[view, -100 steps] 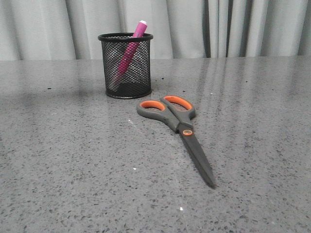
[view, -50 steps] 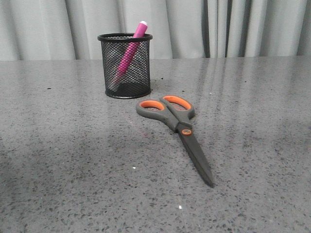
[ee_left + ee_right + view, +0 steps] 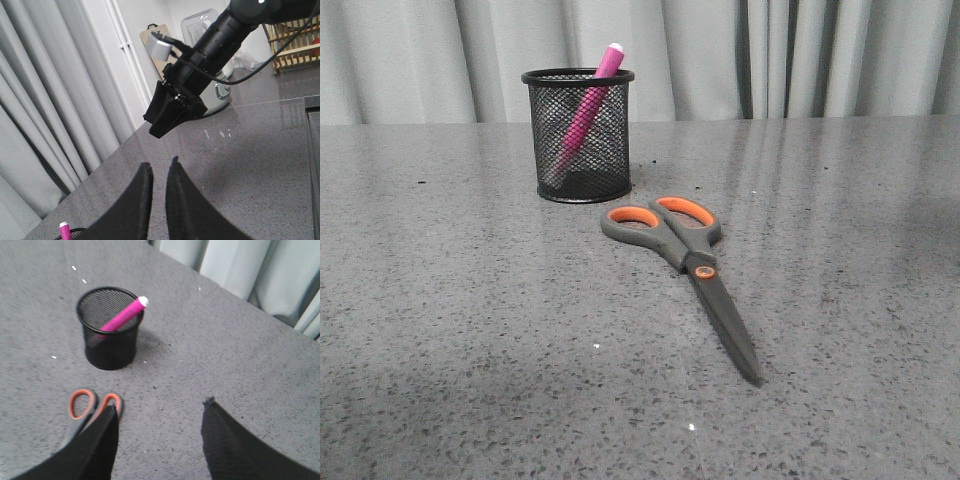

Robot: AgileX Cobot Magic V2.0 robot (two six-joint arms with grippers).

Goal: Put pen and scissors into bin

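Hands hover empty: right hand [image 3: 159, 440] partly open off to the side of the scissors [image 3: 685, 265], left hand [image 3: 157, 200] nearly closed. Pen [image 3: 585, 110] already leans inside the bin [image 3: 578, 135]; scissors lie flat on the bench [image 3: 450, 320] just beside the bin, awaiting pickup.

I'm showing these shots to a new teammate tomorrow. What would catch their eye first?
Probably the bright pink pen, leaning inside the black mesh bin at the back left of the table. Next, the scissors with orange loops, lying flat just in front of the bin, blades pointing toward the camera.
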